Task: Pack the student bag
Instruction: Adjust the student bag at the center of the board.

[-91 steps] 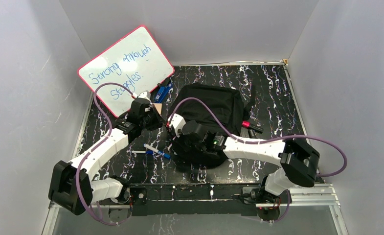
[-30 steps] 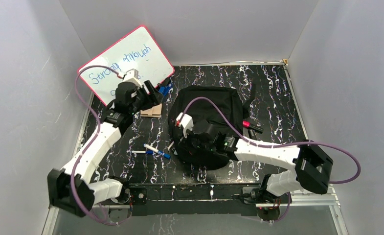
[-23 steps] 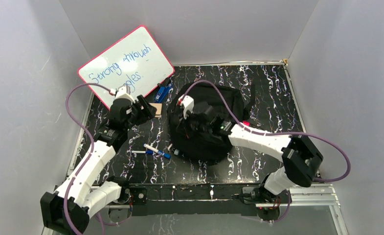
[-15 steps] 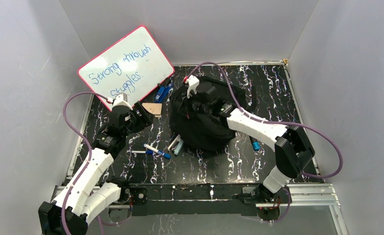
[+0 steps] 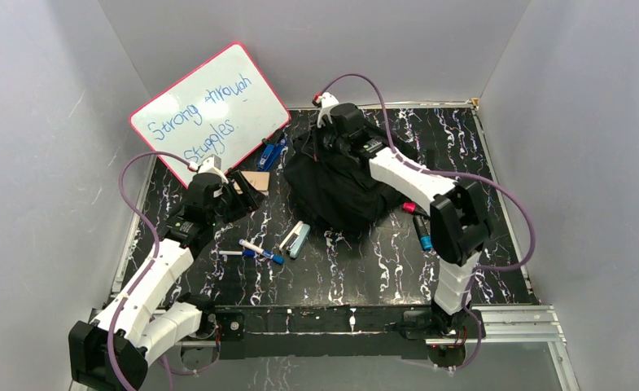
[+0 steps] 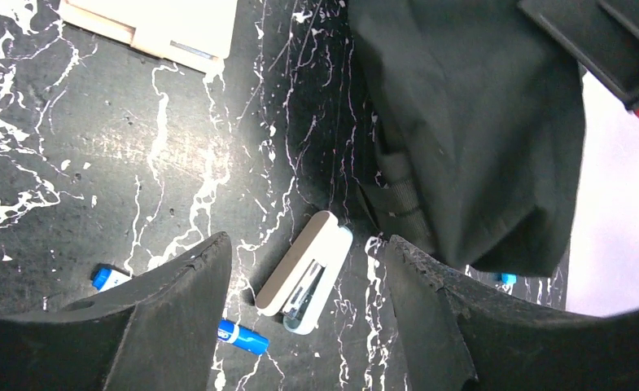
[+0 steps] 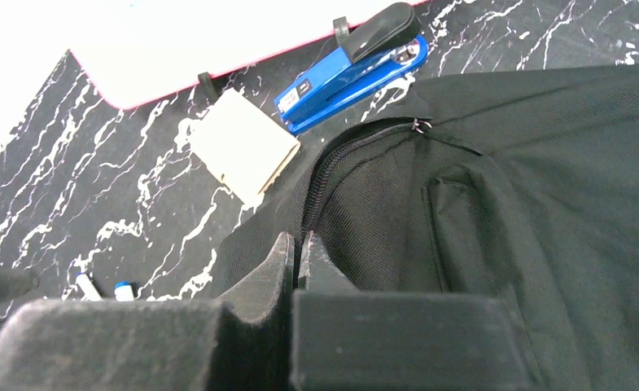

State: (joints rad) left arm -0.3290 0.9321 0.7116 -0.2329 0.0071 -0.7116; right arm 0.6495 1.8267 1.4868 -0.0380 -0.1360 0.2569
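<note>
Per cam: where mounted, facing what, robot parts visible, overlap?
Top external: fixed above and behind the bases, looking down at the table; left arm and right arm show.
Left wrist: on the left arm, looking down past the open left gripper at a pale stapler.
Right wrist: on the right arm, looking along the right gripper, shut on the bag near its zipper.
Shared: bag in all three; both wrist views show the tan notebook.

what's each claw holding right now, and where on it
Right claw pinches the student bag at its zipper edge. Left claw is open, holding nothing.
</note>
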